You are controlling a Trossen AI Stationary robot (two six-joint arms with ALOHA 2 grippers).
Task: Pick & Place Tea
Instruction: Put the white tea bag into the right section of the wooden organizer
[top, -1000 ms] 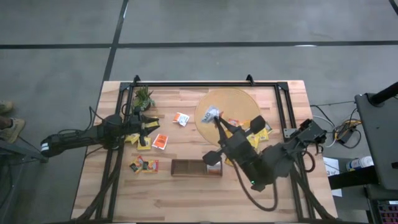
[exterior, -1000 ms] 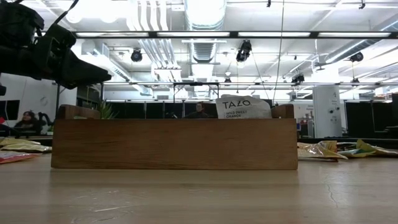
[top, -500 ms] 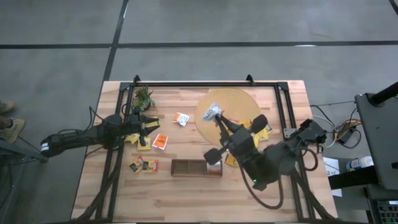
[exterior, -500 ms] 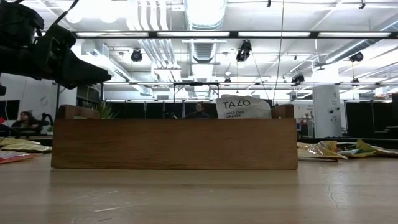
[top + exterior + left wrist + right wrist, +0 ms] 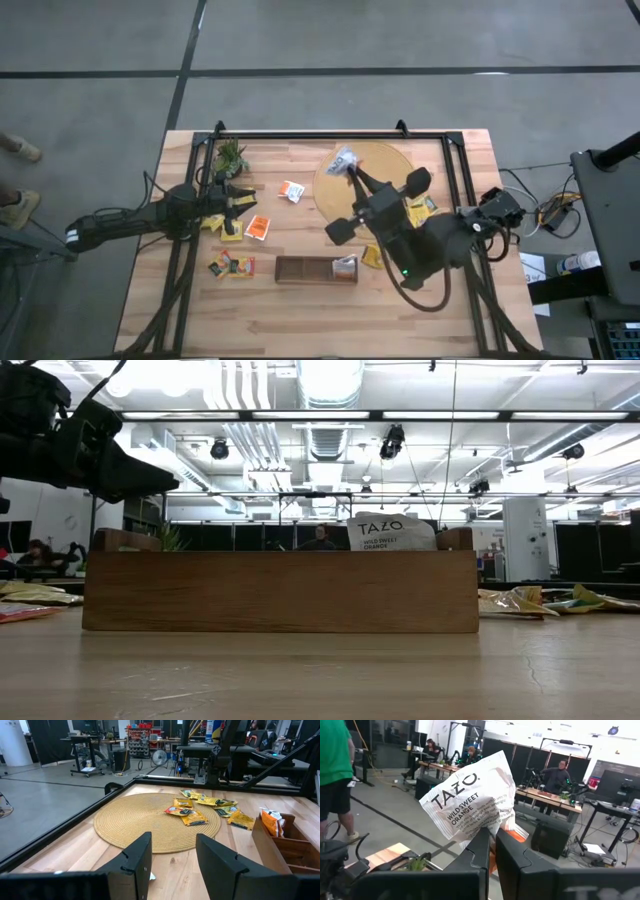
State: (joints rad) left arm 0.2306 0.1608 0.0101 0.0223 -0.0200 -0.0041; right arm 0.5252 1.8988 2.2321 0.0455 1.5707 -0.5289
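My right gripper [image 5: 347, 170] is shut on a white-and-orange tea sachet [image 5: 343, 160], printed "TAZO WILD SWEET ORANGE" [image 5: 472, 800]. It holds the sachet above the far left part of the round woven mat [image 5: 385, 165]. Yellow sachets [image 5: 415, 210] lie on the mat's right part and beside it. One more sachet [image 5: 390, 532] stands in the right end of the brown wooden tray [image 5: 305, 270]. My left gripper [image 5: 172, 857] rests open at the table's left, near orange sachets [image 5: 258, 227], with nothing between its fingers. My right gripper pinches the sachet's crumpled edge [image 5: 492, 831] between its two fingers [image 5: 481, 847]. The rest of the sachet stands out beyond the fingertips. It is lifted clear of the mat and the table.
A small green plant [image 5: 230, 155] stands at the far left. Loose orange and yellow sachets [image 5: 230, 265] lie left of the tray, and another [image 5: 291, 190] lies left of the mat. A black frame [image 5: 330, 135] runs along the table's far edge and sides. People show in the room behind.
My right gripper has gone toward the table's far edge and a little up, still shut on the white sachet. The sachet stays clear of the mat.
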